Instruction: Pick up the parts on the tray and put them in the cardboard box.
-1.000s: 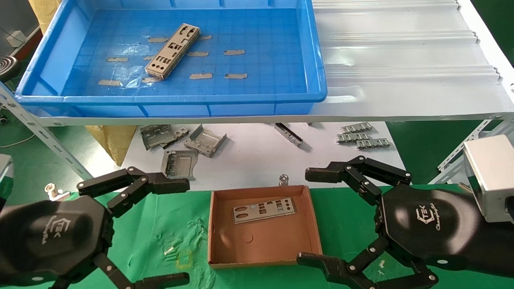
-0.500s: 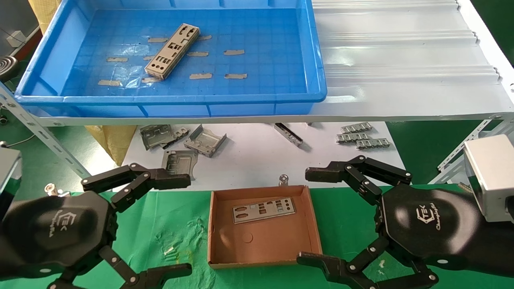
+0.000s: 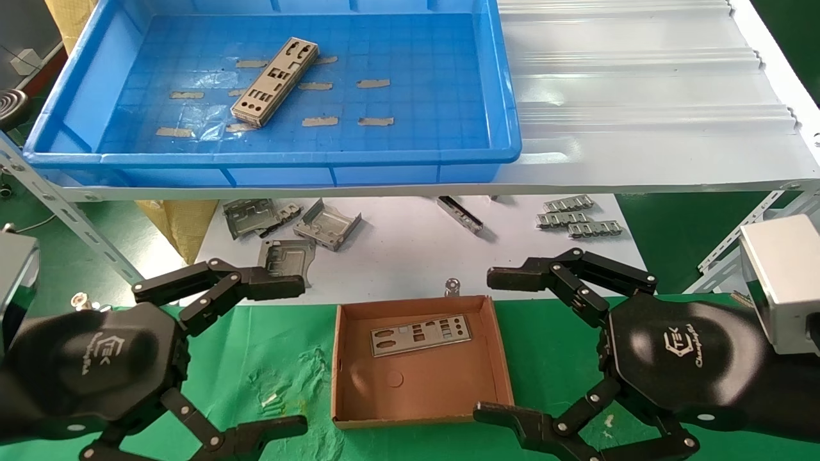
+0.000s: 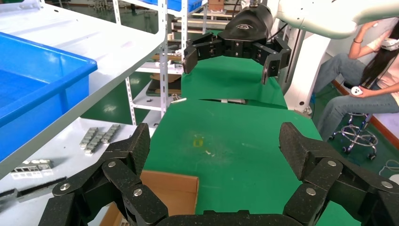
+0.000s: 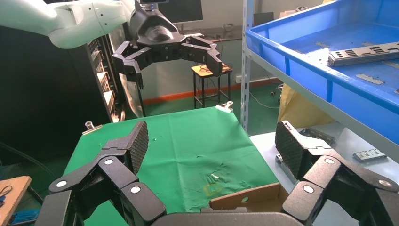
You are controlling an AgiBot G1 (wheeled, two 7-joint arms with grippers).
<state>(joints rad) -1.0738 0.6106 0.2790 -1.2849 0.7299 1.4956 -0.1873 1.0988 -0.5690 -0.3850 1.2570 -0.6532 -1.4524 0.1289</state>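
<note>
L gripper (image 3: 256,358), jaws wide & empty, is stationary left of the small brown cardboard box (image 3: 421,419) w/ one silver punched plate (image 3: 421,334) inside, w/ the plate stack (image 3: 275,81) in the big blue plastic tray (image 3: 269,157) beyond; R gripper (image 3: 506,346) is idling wide right of box.

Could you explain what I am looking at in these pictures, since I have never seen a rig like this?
A two-armed robot photographed by its own cameras. The head view looks down on the bench; each wrist view looks out between one gripper's black fingers. The left gripper and right gripper hang open over the green mat, holding nothing. Between them sits the cardboard box with one metal plate inside. A stack of similar plates waits in the blue tray on the shelf. Grey brackets lie below.
</note>
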